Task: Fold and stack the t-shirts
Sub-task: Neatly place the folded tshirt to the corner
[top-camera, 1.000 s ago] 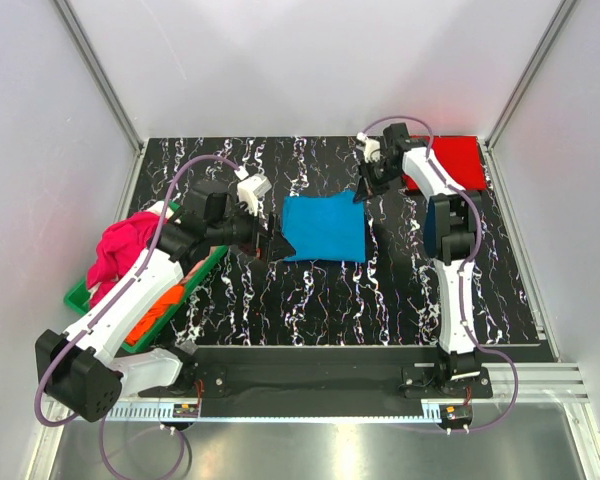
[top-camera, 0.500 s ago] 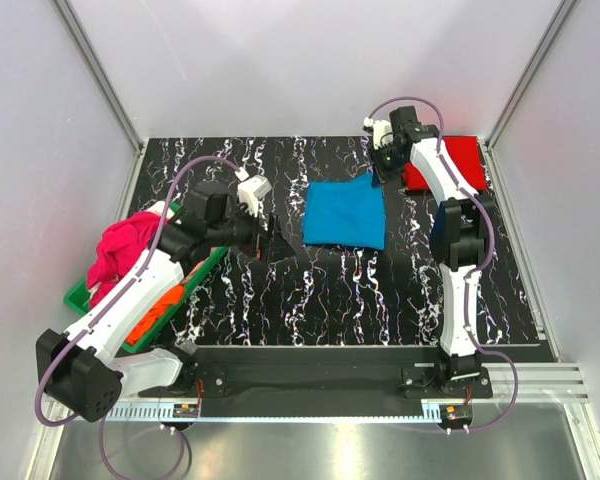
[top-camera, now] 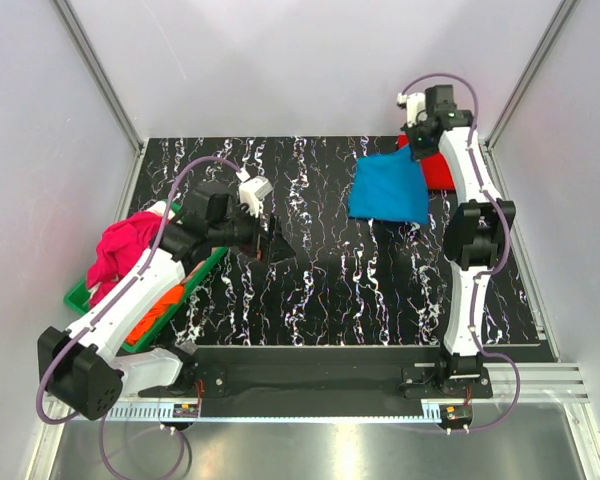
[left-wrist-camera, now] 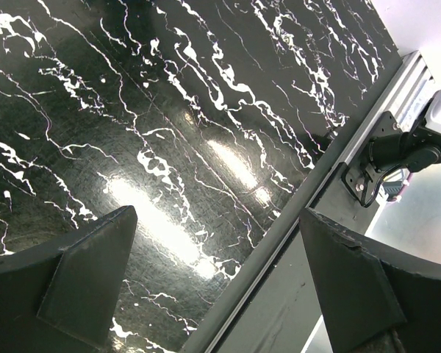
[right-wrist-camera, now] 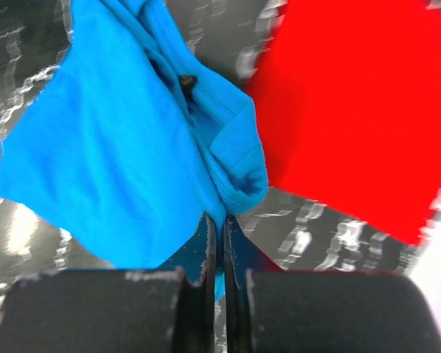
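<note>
Bright blue cloth t-shirt (top-camera: 388, 190) hangs at the far right of the black, white-veined surface (top-camera: 330, 300). Its top corner is pinched in the right claw (top-camera: 413, 148), whose jaws are pressed together on the cloth. Just beyond it a flat red cloth t-shirt (top-camera: 438, 174) lies in the far right corner, close to the side and back walls. The blue cloth overlaps the red one's left edge in the top view. A broad stretch of marbled surface runs from the blue t-shirt back to the left claw (top-camera: 280, 245), and a metal rail (left-wrist-camera: 279, 243) bounds it on the near side. At the left edge a green plastic basket (top-camera: 80, 295) holds a magenta-pink t-shirt (top-camera: 120, 245) and an orange one (top-camera: 155, 310).

The right arm is stretched almost straight toward the far corner. The left arm slants out from its base, its claw high over the surface beside the basket, jaws spread wide with nothing between them.

From the right wrist, the blue t-shirt (right-wrist-camera: 117, 147) droops in loose folds, its ribbed collar bunched near the fingers. Whether its lower hem touches the surface cannot be told.
</note>
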`<state>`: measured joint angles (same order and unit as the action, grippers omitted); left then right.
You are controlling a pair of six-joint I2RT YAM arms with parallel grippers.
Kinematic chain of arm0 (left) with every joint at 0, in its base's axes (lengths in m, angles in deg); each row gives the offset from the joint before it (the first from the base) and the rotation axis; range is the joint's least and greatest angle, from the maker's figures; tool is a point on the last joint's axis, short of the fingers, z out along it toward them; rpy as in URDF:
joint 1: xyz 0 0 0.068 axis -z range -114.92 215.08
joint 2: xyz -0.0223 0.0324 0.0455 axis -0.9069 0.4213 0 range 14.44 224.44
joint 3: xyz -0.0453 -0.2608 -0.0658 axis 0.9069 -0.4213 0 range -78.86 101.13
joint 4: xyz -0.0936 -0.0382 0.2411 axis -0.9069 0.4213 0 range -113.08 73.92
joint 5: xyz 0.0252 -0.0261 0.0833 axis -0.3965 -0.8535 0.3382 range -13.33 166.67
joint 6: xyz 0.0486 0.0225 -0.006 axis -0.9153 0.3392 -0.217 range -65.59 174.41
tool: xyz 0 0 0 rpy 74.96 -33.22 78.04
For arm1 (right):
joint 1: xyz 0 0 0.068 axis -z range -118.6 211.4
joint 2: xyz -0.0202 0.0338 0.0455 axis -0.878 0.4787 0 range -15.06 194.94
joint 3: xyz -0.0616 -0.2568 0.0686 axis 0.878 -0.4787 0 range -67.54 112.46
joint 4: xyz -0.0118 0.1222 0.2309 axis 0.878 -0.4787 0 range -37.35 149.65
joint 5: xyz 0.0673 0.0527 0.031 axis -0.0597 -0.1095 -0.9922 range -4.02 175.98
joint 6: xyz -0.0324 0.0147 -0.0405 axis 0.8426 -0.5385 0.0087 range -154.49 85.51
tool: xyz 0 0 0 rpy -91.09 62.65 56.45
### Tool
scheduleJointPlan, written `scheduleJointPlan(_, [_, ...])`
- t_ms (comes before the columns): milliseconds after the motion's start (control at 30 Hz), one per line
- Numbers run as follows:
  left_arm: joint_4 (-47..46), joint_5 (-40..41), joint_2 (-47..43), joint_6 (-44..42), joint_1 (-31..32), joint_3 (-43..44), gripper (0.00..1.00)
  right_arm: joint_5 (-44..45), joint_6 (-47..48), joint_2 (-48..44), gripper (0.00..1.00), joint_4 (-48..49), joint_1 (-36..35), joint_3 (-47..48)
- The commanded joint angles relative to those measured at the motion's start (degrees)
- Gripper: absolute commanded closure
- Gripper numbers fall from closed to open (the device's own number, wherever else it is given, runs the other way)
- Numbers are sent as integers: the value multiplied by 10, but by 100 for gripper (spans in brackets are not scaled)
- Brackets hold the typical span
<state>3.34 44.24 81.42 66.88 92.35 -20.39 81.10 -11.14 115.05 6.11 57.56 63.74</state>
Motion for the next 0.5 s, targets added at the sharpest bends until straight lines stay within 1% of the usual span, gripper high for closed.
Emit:
scheduleJointPlan(0, [-29,-12,5,-3,-2,-4,1,45,38,-13,100,-2,20,62])
scheduleJointPlan(33, [-29,-12,6,-3,-2,-3,1,64,42,-11,100,-3,23,68])
scheduleJointPlan(167, [-29,-15,11,-1,-3,-1,1,61,61,0,100,-3,35,103])
scheduleJointPlan(300, [-29,-15,13,2,-3,-6,1,80,72,30,100,-27,55,181])
scheduleJointPlan(367, [-29,-15,17,2,-2,-5,1,73,78,29,100,-28,59,187])
scheduleJointPlan(467, [-27,-17,21,2,-3,-3,1,50,93,6,100,-3,59,159])
